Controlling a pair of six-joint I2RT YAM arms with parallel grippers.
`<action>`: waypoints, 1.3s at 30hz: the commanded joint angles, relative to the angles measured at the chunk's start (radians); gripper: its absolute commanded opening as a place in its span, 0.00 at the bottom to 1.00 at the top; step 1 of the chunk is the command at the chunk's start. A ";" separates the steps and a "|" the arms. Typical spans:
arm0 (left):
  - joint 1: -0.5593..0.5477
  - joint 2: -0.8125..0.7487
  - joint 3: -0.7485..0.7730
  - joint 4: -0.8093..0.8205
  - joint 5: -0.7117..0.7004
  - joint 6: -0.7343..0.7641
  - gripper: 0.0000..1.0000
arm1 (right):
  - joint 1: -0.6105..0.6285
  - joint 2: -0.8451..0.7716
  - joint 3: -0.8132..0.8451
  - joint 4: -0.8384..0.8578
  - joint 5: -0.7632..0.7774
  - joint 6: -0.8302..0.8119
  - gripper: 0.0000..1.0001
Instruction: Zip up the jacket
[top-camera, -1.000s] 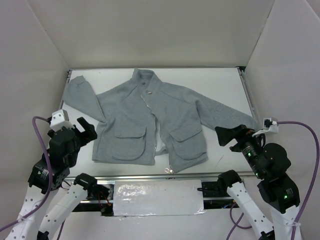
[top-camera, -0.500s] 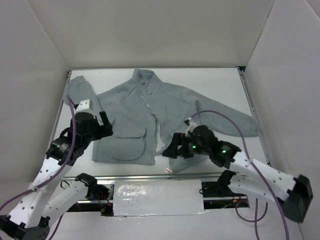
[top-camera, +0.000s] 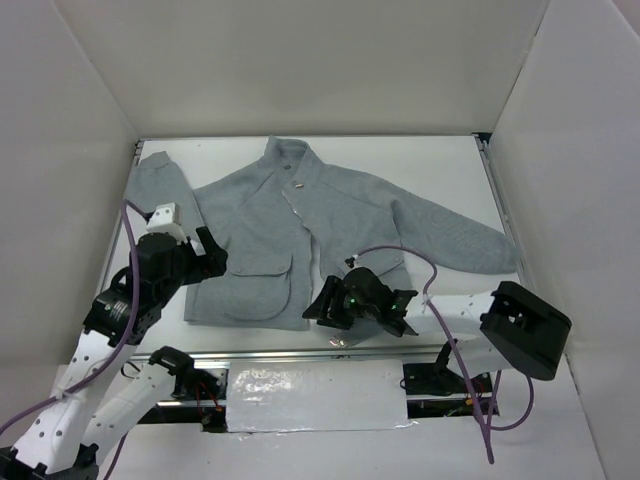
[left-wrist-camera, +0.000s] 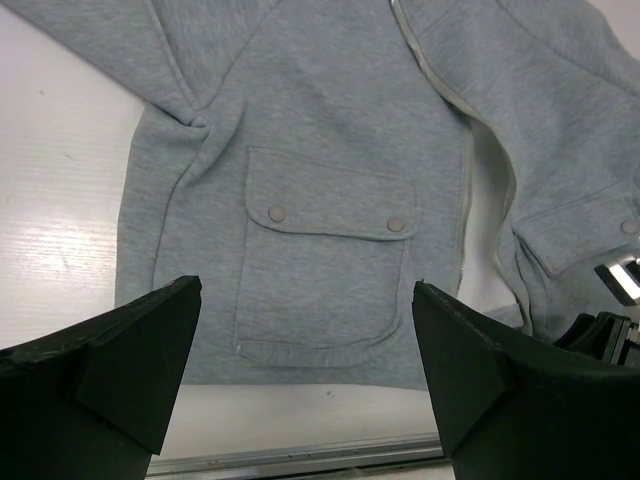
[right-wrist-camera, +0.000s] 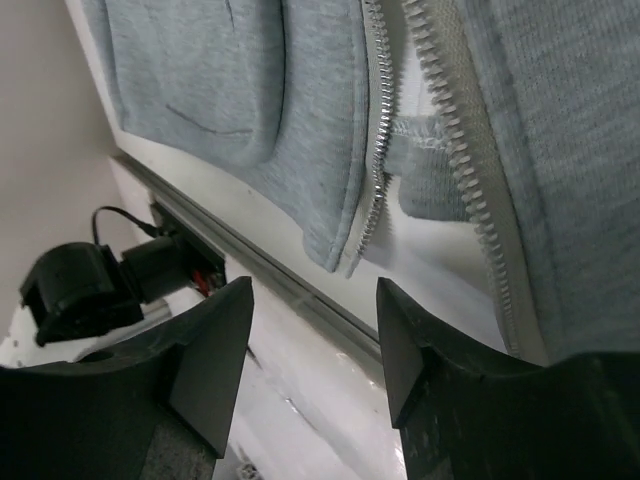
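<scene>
The light-grey jacket (top-camera: 340, 215) lies front-up on the white table, sleeves spread, its pale zipper (top-camera: 305, 235) parted toward the hem. My left gripper (top-camera: 203, 262) hovers open over the jacket's left side. In the left wrist view the gripper (left-wrist-camera: 305, 335) frames the left flap pocket (left-wrist-camera: 325, 265), with nothing between the fingers. My right gripper (top-camera: 324, 308) sits low at the hem by the zipper's bottom end. In the right wrist view the gripper (right-wrist-camera: 315, 340) is open and empty just short of the two rows of zipper teeth (right-wrist-camera: 375, 150).
A metal rail (top-camera: 290, 353) runs along the table's front edge, with a plastic-covered panel (top-camera: 315, 395) below it. White walls close in the left, back and right sides. Purple cables (top-camera: 400, 252) loop from both arms; the right one arcs over the jacket's right pocket.
The right arm has swung in from the right side down to the jacket's hem at the zipper, and its jaws have narrowed. The left arm has moved in toward the jacket's left side.
</scene>
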 joint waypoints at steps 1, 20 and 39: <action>-0.003 0.028 0.012 0.039 0.049 0.032 0.99 | 0.014 0.045 -0.034 0.213 0.044 0.127 0.59; -0.003 0.005 -0.002 0.059 0.076 0.038 0.99 | 0.066 0.178 0.020 0.131 0.233 0.216 0.51; -0.003 -0.002 -0.002 0.062 0.086 0.041 0.99 | -0.015 0.123 0.366 -0.287 0.322 -0.329 0.59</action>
